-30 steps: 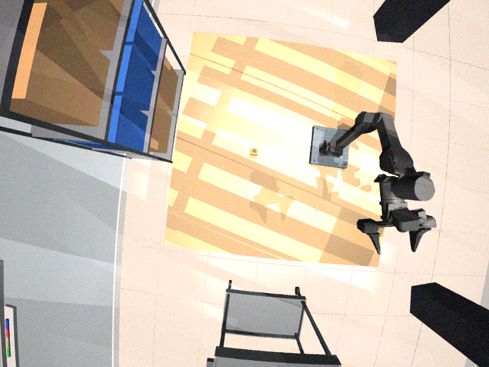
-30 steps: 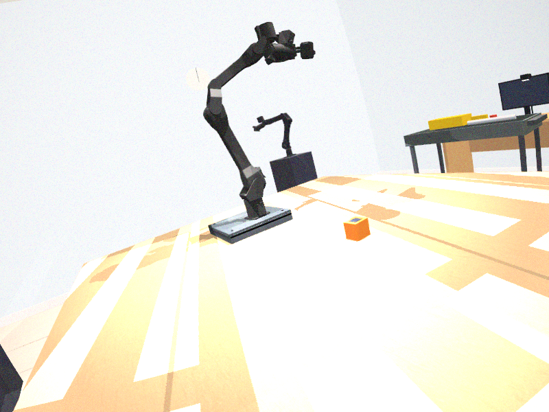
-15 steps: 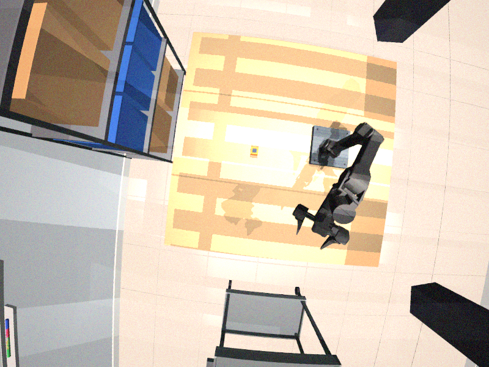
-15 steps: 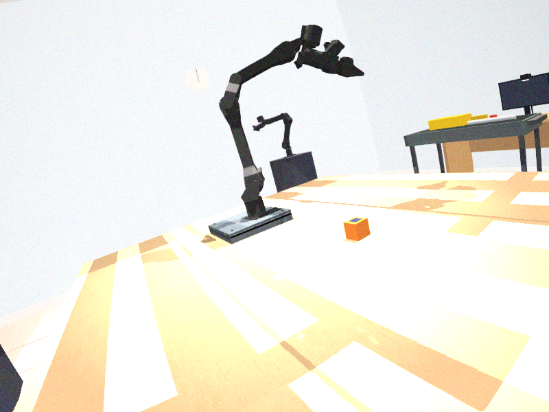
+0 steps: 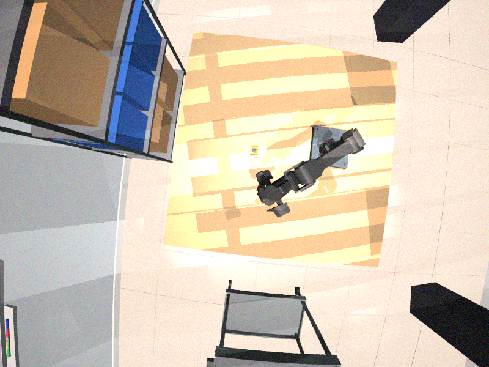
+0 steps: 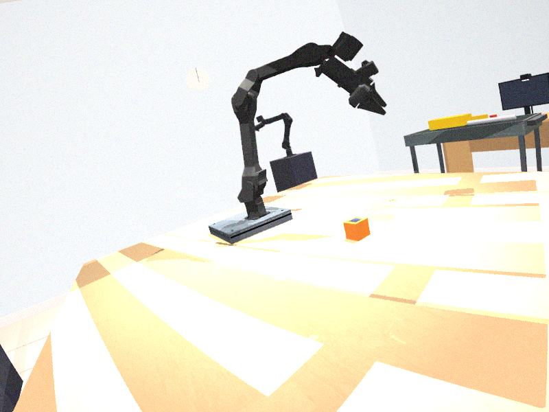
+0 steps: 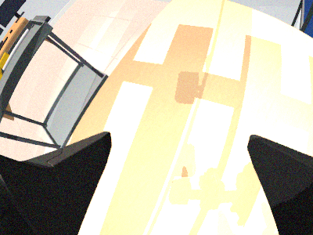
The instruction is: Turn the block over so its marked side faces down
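A small orange block sits flat on the wooden table. Its top face shows a blue mark with a yellow border, so the marked side faces up. My gripper is open and empty. It is high above the table, tilted downward. In the top view it appears below the block in the image, to one side of it. The wrist view shows bare table and shadows between the spread fingers, and no block.
The arm's base plate is on the table, to the right of the block in the top view. Off the table are a shelf with blue bins, a grey bench and a dark pedestal bearing another arm.
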You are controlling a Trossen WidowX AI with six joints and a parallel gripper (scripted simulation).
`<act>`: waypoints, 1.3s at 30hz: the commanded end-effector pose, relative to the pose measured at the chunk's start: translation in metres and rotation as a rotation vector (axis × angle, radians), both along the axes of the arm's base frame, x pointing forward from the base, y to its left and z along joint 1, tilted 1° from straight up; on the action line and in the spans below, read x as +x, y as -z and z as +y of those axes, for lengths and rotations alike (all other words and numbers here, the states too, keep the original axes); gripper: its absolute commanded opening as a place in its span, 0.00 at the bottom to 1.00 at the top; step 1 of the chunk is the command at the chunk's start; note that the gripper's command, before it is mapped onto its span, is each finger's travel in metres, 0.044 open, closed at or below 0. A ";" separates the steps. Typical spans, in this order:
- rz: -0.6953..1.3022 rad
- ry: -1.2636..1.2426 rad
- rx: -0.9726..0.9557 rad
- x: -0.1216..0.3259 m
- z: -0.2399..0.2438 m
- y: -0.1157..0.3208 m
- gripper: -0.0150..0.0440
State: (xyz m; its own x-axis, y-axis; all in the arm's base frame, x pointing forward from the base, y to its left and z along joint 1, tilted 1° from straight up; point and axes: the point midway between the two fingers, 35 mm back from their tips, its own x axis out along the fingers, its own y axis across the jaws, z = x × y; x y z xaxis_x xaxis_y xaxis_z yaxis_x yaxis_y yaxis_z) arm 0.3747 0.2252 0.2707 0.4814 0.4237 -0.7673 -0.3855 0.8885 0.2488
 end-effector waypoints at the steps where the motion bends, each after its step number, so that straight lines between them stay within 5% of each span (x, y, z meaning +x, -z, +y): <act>1: 0.128 0.113 -0.105 0.022 -0.055 0.046 1.00; 15: 0.579 0.476 -0.319 0.023 -0.228 0.151 1.00; 39: 0.590 0.484 -0.323 0.027 -0.240 0.203 1.00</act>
State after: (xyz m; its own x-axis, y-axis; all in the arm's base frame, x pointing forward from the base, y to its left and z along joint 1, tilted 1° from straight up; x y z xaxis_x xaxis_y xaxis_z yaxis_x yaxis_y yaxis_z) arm 0.4041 -0.0134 0.0815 0.0484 -0.0070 -0.9988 0.1749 0.9846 0.0016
